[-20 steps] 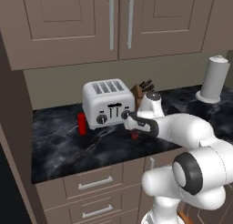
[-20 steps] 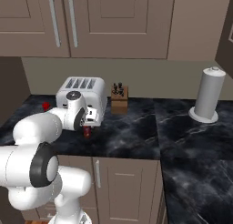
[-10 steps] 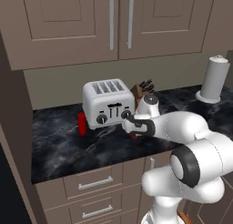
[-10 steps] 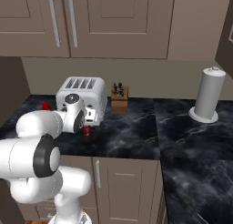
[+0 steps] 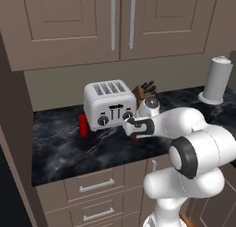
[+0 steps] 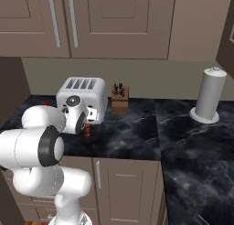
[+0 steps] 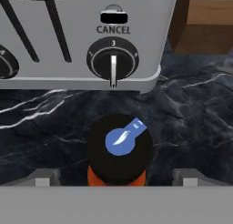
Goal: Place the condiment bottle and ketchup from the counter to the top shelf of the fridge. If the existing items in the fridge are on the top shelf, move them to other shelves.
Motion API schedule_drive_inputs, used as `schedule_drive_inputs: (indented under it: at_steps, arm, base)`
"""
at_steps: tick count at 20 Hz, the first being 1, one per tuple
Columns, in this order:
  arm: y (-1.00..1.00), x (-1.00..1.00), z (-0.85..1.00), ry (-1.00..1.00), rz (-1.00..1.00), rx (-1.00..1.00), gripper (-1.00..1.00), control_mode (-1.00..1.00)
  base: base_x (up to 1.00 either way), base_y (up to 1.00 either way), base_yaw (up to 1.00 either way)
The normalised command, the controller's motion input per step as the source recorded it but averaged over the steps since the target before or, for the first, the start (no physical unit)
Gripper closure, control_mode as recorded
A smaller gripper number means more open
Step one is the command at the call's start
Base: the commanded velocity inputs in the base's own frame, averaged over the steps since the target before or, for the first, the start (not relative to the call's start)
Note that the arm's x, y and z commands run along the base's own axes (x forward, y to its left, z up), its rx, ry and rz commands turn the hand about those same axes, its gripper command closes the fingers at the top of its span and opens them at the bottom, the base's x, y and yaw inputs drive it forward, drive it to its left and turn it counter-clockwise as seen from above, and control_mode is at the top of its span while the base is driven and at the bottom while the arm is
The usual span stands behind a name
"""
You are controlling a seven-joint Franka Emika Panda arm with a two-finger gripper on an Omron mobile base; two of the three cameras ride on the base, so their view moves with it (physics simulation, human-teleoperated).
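I have the jaws spread wide on either side of the condiment bottle [image 7: 119, 151], not yet gripping it.

The bottle stands upright on the dark, white-veined marble countertop [image 5: 60, 147], just in front of the toaster. From above I see its round black cap with a blue label and an orange-red body beneath. The gripper [image 7: 116, 176] hangs right over it. The toaster [image 5: 109, 104] is a smooth silver four-slot box; its front reads "CANCEL" above a black dial marked 3. The red ketchup [image 5: 83, 125] stands at the toaster's left. A wooden knife block [image 6: 120, 99] sits beside the toaster, a grey cylinder [image 6: 209, 96] well apart.
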Motion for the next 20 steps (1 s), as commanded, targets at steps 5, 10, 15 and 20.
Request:
schedule_drive_inputs:
  at_steps: [5,10,15,20]
  arm:
    - [0.00,0.21,-0.01,-0.04,0.00,0.00,1.00,-1.00]
    - [0.00,0.06,0.00,0.00,0.00,0.00,1.00,-1.00]
    - [-0.01,-0.38,0.47,-0.06,0.00,0.02,1.00,-1.00]
    - [-0.05,-0.99,1.00,-0.19,0.00,0.04,1.00,-1.00]
  base:
    - [0.00,0.00,0.00]
    - [0.00,0.00,0.00]
    - [0.00,0.00,0.00]
    - [0.00,0.00,0.00]
